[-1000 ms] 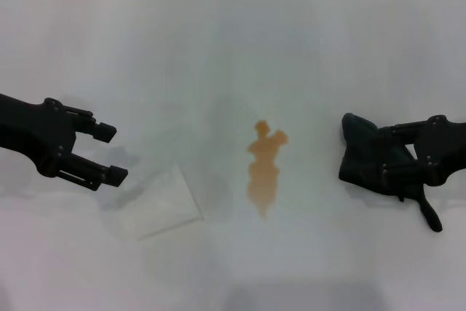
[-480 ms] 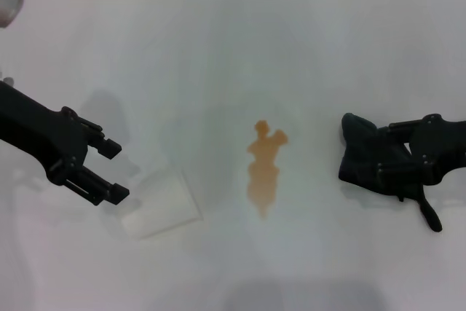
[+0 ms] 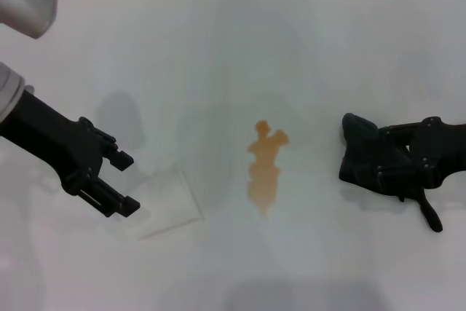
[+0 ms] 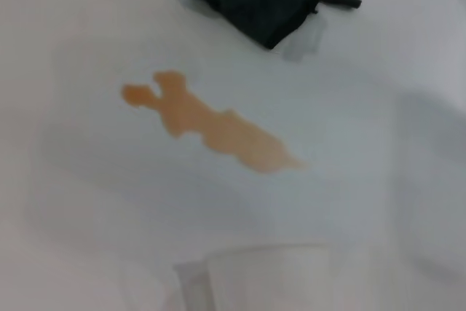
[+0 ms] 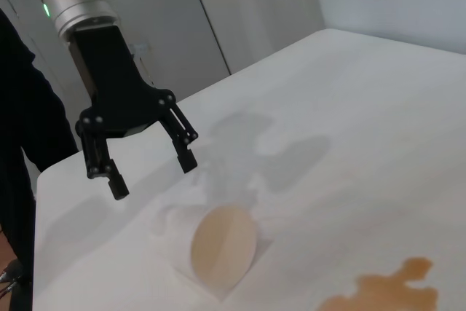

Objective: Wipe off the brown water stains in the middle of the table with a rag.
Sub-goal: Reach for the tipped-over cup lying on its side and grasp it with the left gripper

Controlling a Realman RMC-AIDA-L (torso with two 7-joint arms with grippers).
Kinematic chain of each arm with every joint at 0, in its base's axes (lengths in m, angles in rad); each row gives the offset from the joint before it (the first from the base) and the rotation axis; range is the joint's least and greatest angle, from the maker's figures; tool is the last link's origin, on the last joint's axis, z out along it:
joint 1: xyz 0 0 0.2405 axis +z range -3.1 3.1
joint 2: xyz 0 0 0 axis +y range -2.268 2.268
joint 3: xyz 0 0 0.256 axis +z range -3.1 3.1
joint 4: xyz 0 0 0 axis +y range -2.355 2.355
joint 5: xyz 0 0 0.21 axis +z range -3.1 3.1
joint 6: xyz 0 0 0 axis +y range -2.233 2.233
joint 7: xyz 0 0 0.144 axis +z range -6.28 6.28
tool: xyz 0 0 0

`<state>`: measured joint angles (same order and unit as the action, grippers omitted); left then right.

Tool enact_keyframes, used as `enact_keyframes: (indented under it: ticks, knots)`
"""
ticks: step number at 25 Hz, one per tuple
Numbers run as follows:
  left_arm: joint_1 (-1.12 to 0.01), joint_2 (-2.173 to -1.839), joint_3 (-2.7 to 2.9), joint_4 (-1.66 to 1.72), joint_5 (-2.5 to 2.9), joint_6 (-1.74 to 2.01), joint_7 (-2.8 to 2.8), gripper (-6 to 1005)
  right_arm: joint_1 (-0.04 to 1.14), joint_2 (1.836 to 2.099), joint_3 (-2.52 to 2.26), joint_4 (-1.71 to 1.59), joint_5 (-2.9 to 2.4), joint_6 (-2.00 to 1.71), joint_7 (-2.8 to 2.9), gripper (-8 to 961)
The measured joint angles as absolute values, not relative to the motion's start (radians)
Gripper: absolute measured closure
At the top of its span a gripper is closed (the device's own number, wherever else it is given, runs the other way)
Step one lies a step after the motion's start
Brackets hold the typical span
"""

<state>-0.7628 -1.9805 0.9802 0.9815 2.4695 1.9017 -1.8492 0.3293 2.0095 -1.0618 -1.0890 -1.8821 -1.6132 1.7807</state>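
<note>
I see my left gripper (image 3: 122, 180) at the lower left of the head view with fingers spread apart, and my right gripper (image 3: 408, 169) at the right edge.

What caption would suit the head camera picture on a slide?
Brown water stains mid-table; right gripper above the rag, open left gripper beside a tipped paper cup.
</note>
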Motion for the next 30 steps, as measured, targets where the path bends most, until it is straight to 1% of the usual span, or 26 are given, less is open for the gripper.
enact_keyframes:
  ticks: [5,13,21,30]
  knots:
    - [-0.769,-1.997,0.980,0.976,2.507,1.889,-1.849,124,0.332,2.010,-1.061,-1.089,-1.882,-1.615,1.781,320]
    - [-0.778,-2.008,0.980,0.964,2.526,1.864,-1.849,124,0.331,2.010,-1.061,-1.096,-1.881,-1.628,1.781,320]
    - [-0.823,-2.001,0.980,0.937,2.571,1.871,-1.862,124,0.329,2.009,-1.058,-1.100,-1.869,-1.639,1.782,320]
    - [-0.882,-2.007,0.981,0.884,2.666,1.879,-1.866,123,0.328,2.009,-1.058,-1.100,-1.868,-1.640,1.782,320]
